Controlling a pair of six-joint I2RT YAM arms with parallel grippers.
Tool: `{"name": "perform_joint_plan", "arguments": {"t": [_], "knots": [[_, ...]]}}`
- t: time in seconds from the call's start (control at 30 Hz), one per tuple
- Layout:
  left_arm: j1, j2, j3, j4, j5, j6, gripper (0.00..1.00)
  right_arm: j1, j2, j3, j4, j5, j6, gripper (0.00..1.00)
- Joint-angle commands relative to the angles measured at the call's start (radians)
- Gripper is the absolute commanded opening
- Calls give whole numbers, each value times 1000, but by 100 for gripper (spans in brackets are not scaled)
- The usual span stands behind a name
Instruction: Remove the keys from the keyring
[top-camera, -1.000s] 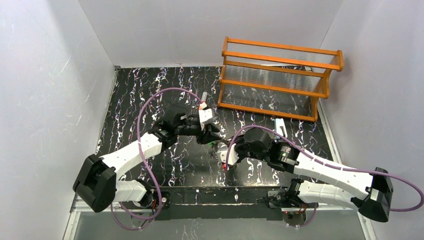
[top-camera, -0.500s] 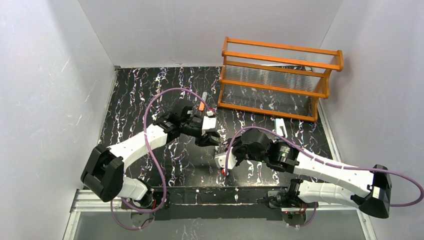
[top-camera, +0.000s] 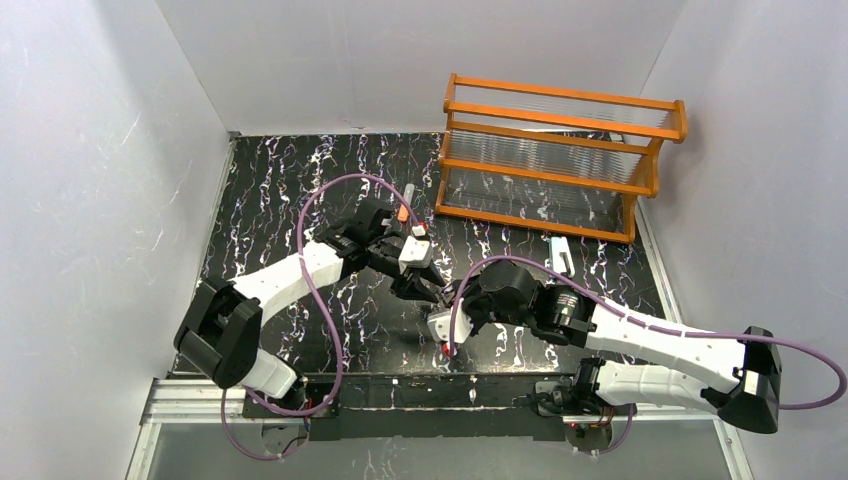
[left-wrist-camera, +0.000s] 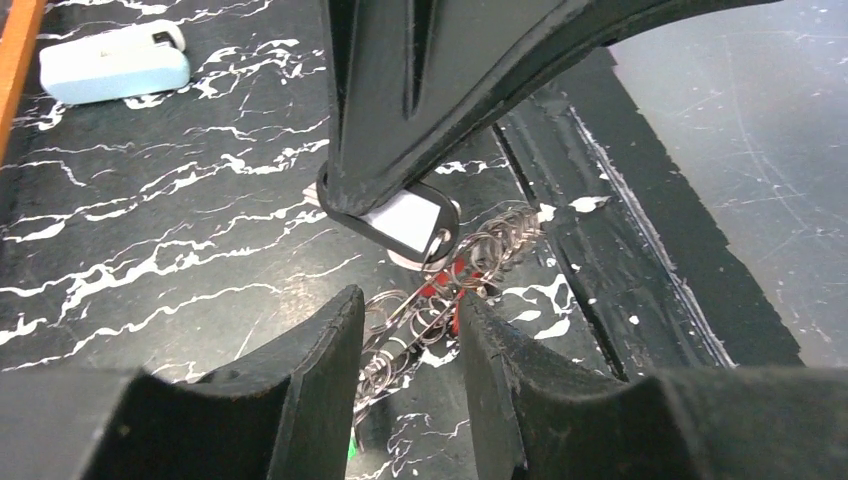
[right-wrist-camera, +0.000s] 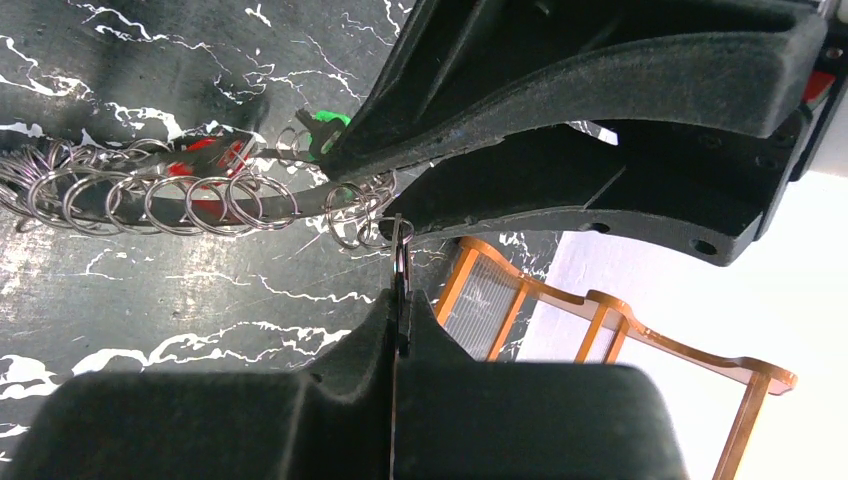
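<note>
The keyring (right-wrist-camera: 150, 200) is a linked string of small silver wire rings hanging just above the black marbled table. My right gripper (right-wrist-camera: 400, 300) is shut on one ring of it, seen edge-on at its tips. A red key (right-wrist-camera: 205, 155) lies among the rings and a green key (right-wrist-camera: 322, 120) sits at their far end. A dark-and-white key (left-wrist-camera: 405, 215) hangs beside the right fingers. My left gripper (left-wrist-camera: 405, 320) is open, its jaws either side of the keyring (left-wrist-camera: 420, 320) without closing on it. From above, the left gripper (top-camera: 427, 290) and right gripper (top-camera: 440, 318) meet at mid-table.
An orange rack (top-camera: 560, 160) stands at the back right. A pale white-blue clip (top-camera: 560, 252) lies in front of it, also in the left wrist view as the clip (left-wrist-camera: 115, 65). An orange-and-grey tube (top-camera: 408, 193) lies behind the left arm. White walls enclose the table.
The left gripper has come a little nearer, bringing its open jaws around the rings that the right gripper holds. The right gripper has shifted slightly left, still shut.
</note>
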Motion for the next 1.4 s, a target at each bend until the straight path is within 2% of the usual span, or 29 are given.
{"name": "perform_joint_plan", "arguments": {"t": [0.0, 0.57, 0.87, 1.0, 1.23, 1.37], "knots": [[5, 12, 32, -32, 129, 28, 38, 7, -4, 61, 39, -27, -25, 1], [5, 54, 37, -34, 223, 24, 36, 12, -12, 56, 54, -41, -14, 1], [-3, 16, 14, -36, 156, -4, 14, 11, -25, 42, 52, -23, 7, 1], [-19, -14, 2, -23, 63, -53, 0, 12, -26, 44, 29, -10, 25, 1], [-40, -164, -126, 305, -301, -477, 0, 12, -36, 55, -24, 10, 152, 1], [-49, -247, -189, 370, -404, -576, 0, 11, -34, 56, -29, 27, 251, 1]]}}
